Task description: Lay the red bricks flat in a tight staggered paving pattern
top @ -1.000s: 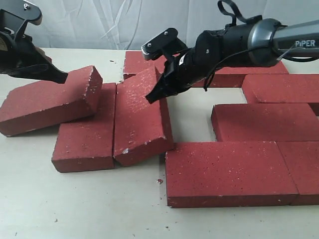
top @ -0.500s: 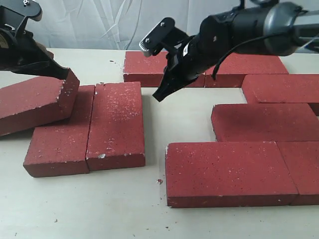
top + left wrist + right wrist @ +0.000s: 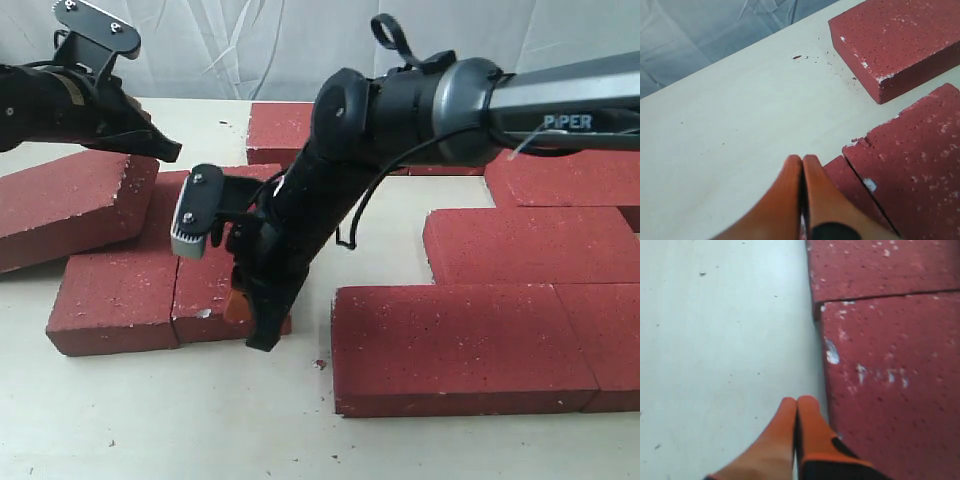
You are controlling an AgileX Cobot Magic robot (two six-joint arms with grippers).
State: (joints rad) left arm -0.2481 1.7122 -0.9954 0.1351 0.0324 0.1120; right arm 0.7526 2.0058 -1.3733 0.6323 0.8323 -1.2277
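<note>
Right gripper (image 3: 262,335) was clenched shut with nothing in it. It pointed down at the near right corner of a flat brick (image 3: 212,292), tip low beside that corner; contact could not be told. Its arm crossed the middle and hid much of that brick. A neighbour brick (image 3: 118,292) lay flat against its long side. A tilted brick (image 3: 65,205) leaned with one end raised on the neighbour brick. Left gripper (image 3: 165,150) was closed and empty too, its tip just above that raised end. The other red bricks (image 3: 455,345) lay flat in stepped rows on the right of the table (image 3: 150,425), some touching, some with gaps.

Left wrist view: orange fingers (image 3: 790,185) were pressed together, nothing between them. Just beyond them sat two brick faces split by a narrow seam (image 3: 860,175). A further brick (image 3: 890,35) lay apart across bare tabletop.

Right wrist view: orange fingertips (image 3: 785,412) met flat over pale tabletop, just beside a chipped brick edge (image 3: 832,355). Two bricks butted along a thin joint (image 3: 890,294).
</note>
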